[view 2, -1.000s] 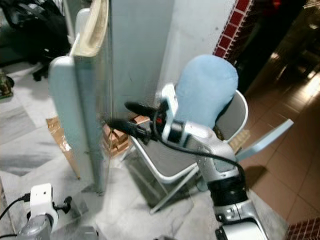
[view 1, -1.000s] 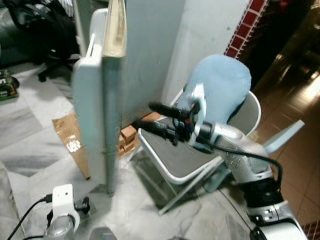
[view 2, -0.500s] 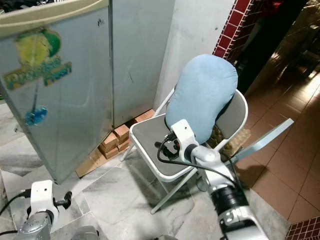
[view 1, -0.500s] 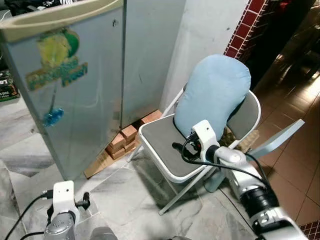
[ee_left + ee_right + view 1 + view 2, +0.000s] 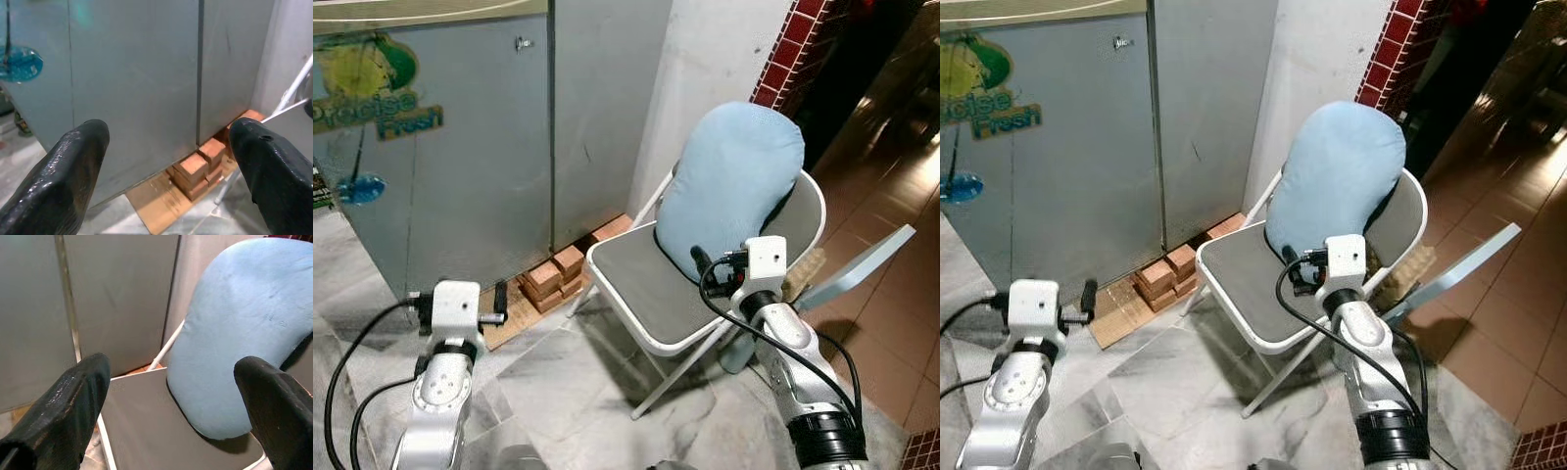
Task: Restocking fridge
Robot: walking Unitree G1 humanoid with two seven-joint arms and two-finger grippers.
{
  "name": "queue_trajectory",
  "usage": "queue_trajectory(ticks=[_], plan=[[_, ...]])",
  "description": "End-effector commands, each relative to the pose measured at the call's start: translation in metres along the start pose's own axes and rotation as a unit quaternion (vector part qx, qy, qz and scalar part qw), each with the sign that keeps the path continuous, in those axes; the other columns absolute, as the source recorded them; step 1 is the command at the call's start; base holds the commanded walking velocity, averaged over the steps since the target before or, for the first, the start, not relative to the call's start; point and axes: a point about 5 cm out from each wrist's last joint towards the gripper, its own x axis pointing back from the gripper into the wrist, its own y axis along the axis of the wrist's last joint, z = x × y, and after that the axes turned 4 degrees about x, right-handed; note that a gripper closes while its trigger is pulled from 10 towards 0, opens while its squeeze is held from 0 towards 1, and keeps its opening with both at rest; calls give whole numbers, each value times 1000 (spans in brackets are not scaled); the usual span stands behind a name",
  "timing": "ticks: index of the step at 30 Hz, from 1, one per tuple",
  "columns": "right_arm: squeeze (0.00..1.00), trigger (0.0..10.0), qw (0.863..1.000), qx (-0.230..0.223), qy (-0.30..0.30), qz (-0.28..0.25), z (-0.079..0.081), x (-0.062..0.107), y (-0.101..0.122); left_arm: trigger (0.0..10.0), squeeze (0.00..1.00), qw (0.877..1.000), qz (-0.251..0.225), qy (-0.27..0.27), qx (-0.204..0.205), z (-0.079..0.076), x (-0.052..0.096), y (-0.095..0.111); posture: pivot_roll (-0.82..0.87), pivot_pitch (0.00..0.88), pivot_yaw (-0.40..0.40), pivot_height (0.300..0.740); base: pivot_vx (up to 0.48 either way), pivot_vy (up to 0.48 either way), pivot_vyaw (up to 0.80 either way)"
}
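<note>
A grey fridge point(image 5: 460, 157), door closed, stands at left on stacked bricks point(image 5: 551, 279). The left end effector point(image 5: 166, 181), fingers spread and empty, faces its lower front. At right, the right end effector point(image 5: 171, 421), also spread and empty, hovers over a folding chair point(image 5: 636, 294) bearing a blue cushion point(image 5: 729, 186).

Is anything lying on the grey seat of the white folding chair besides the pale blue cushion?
No: in the left eye view the grey seat of the white-framed folding chair carries just the pale blue cushion, propped against its backrest.
</note>
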Motion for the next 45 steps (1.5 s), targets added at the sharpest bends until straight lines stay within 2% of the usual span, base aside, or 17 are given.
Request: queue_trajectory(ticks=[1, 6, 21, 32, 45], plan=[[0, 10000, 1000, -6, -17, 5, -4, 4, -2, 10000, 0, 1000, -8, -16, 6, -6, -2, 5, 35, 0, -71, 716, 0, 480, 0], [0, 10000, 1000, -11, -22, 3, -3, 5, 0, 10000, 0, 1000, -11, -22, 6, -9, -5, 6, 31, 0, -62, 716, 0, 480, -595], [0, 10000, 1000, -13, -6, 6, 1, 2, 1, 10000, 0, 999, -9, -33, 4, -14, -4, 6, 43, 0, -66, 716, 0, 480, 0], [0, 10000, 1000, 7, 3, 1, 1, -1, 4, 10000, 0, 999, -3, -27, 27, -15, -6, 5, 37, 0, -68, 716, 0, 480, 0], [0, 10000, 1000, -6, -3, 10, -1, -3, 2, 10000, 0, 999, 1, -28, 45, -15, -7, 5, 32, 0, -67, 716, 0, 480, 0]])
